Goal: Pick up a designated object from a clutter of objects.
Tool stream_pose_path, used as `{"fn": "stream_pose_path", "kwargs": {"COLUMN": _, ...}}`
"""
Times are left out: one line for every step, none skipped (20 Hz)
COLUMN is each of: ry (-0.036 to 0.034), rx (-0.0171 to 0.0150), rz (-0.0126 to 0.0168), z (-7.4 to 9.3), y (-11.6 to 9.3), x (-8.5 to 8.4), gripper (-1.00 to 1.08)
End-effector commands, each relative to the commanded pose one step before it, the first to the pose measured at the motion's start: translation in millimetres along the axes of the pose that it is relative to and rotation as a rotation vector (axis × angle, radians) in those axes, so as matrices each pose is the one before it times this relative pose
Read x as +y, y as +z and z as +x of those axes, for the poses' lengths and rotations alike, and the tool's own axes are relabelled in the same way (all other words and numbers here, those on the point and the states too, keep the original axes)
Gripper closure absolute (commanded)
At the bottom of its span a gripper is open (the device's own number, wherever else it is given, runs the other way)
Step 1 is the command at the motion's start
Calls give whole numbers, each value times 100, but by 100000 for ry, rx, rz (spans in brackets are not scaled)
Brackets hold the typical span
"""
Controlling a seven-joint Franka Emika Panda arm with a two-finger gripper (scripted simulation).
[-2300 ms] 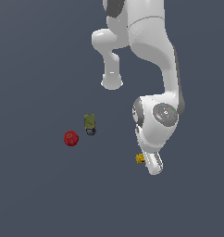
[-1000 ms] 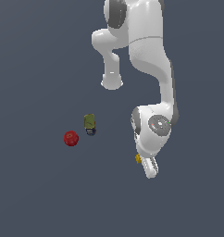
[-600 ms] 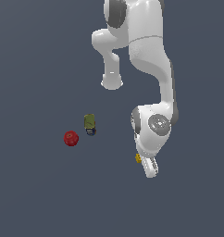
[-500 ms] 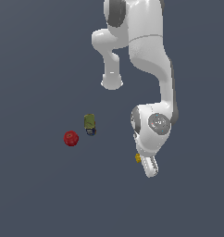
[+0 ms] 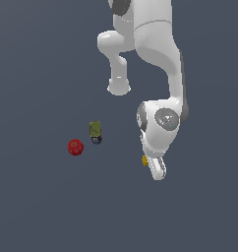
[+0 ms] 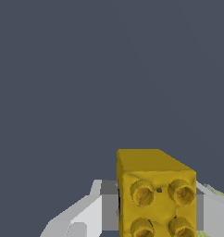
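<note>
The designated object, a small yellow cube [image 6: 156, 194] with round studs on its face, fills the space between my gripper's [image 6: 155, 210] two grey fingers [image 6: 102, 208], which press on its two sides. In the exterior view the yellow cube [image 5: 145, 160] shows only as a small yellow spot at the side of the gripper [image 5: 153, 166], low under the white arm. The other objects of the clutter, a red ball [image 5: 75, 146] and an olive-green block [image 5: 95, 130] with a dark end, lie well off toward the exterior view's left.
The arm's white base [image 5: 119, 86] stands behind the olive block. A pale yellow-green sliver [image 6: 220, 192] peeks from behind one finger in the wrist view. The floor is plain dark grey.
The wrist has turned and shifted slightly toward the exterior view's left, and the yellow cube now sits a little higher in the picture. The ball and the block have not moved.
</note>
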State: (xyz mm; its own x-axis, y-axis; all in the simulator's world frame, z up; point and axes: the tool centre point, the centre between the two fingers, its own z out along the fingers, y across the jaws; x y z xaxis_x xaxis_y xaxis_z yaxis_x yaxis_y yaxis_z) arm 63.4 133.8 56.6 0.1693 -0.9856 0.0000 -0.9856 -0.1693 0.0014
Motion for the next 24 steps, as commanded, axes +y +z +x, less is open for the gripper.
{"fn": "stream_pose_path", "kwargs": {"ry": 22, "rx": -45, "rz": 114, "z": 307, "y": -1349, "x": 916, "gripper": 108}}
{"fn": "stream_pose_path", "kwargs": {"ry": 0, "rx": 0, "rz": 0, "z": 135, "y": -599, "x": 434, "gripper": 108}}
{"fn": "stream_pose_path", "kwargs": {"ry": 0, "rx": 0, "rz": 0, "z": 143, "y": -635, "x": 459, "gripper": 108}}
{"fn": "stream_pose_path", "kwargs": {"ry": 0, "rx": 0, "rz": 0, "z": 151, "y": -672, "x": 485, "gripper": 108}}
{"fn": "stream_pose_path", "kwargs": {"ry": 10, "rx": -68, "rz": -6, "z": 167, "y": -686, "x": 495, "gripper": 108}}
{"fn": "stream_pose_path", "kwargs": {"ry": 0, "rx": 0, "rz": 0, "z": 155, "y": -689, "x": 496, "gripper": 108}}
{"fn": "stream_pose_path", "kwargs": {"ry": 0, "rx": 0, "rz": 0, "z": 155, "y": -690, "x": 495, "gripper": 108}}
{"fn": "stream_pose_path", "kwargs": {"ry": 0, "rx": 0, "rz": 0, "z": 155, "y": -690, "x": 495, "gripper": 108}}
{"fn": "stream_pose_path", "kwargs": {"ry": 0, "rx": 0, "rz": 0, "z": 155, "y": -691, "x": 494, "gripper": 108}}
{"fn": "stream_pose_path", "kwargs": {"ry": 0, "rx": 0, "rz": 0, "z": 155, "y": -692, "x": 493, "gripper": 108}}
{"fn": "stream_pose_path", "kwargs": {"ry": 4, "rx": -49, "rz": -1, "z": 164, "y": -692, "x": 492, "gripper": 108}}
{"fn": "stream_pose_path", "kwargs": {"ry": 0, "rx": 0, "rz": 0, "z": 155, "y": -693, "x": 492, "gripper": 108}}
{"fn": "stream_pose_path", "kwargs": {"ry": 0, "rx": 0, "rz": 0, "z": 155, "y": -693, "x": 491, "gripper": 108}}
{"fn": "stream_pose_path", "kwargs": {"ry": 0, "rx": 0, "rz": 0, "z": 156, "y": -694, "x": 490, "gripper": 108}}
{"fn": "stream_pose_path", "kwargs": {"ry": 0, "rx": 0, "rz": 0, "z": 156, "y": -695, "x": 489, "gripper": 108}}
{"fn": "stream_pose_path", "kwargs": {"ry": 0, "rx": 0, "rz": 0, "z": 157, "y": -696, "x": 488, "gripper": 108}}
{"fn": "stream_pose_path", "kwargs": {"ry": 0, "rx": 0, "rz": 0, "z": 157, "y": -697, "x": 487, "gripper": 108}}
{"fn": "stream_pose_path", "kwargs": {"ry": 0, "rx": 0, "rz": 0, "z": 158, "y": -698, "x": 486, "gripper": 108}}
{"fn": "stream_pose_path", "kwargs": {"ry": 0, "rx": 0, "rz": 0, "z": 159, "y": -700, "x": 485, "gripper": 108}}
{"fn": "stream_pose_path", "kwargs": {"ry": 0, "rx": 0, "rz": 0, "z": 159, "y": -702, "x": 485, "gripper": 108}}
{"fn": "stream_pose_path", "kwargs": {"ry": 0, "rx": 0, "rz": 0, "z": 160, "y": -704, "x": 484, "gripper": 108}}
{"fn": "stream_pose_path", "kwargs": {"ry": 0, "rx": 0, "rz": 0, "z": 161, "y": -707, "x": 484, "gripper": 108}}
{"fn": "stream_pose_path", "kwargs": {"ry": 0, "rx": 0, "rz": 0, "z": 162, "y": -710, "x": 484, "gripper": 108}}
{"fn": "stream_pose_path", "kwargs": {"ry": 0, "rx": 0, "rz": 0, "z": 164, "y": -714, "x": 484, "gripper": 108}}
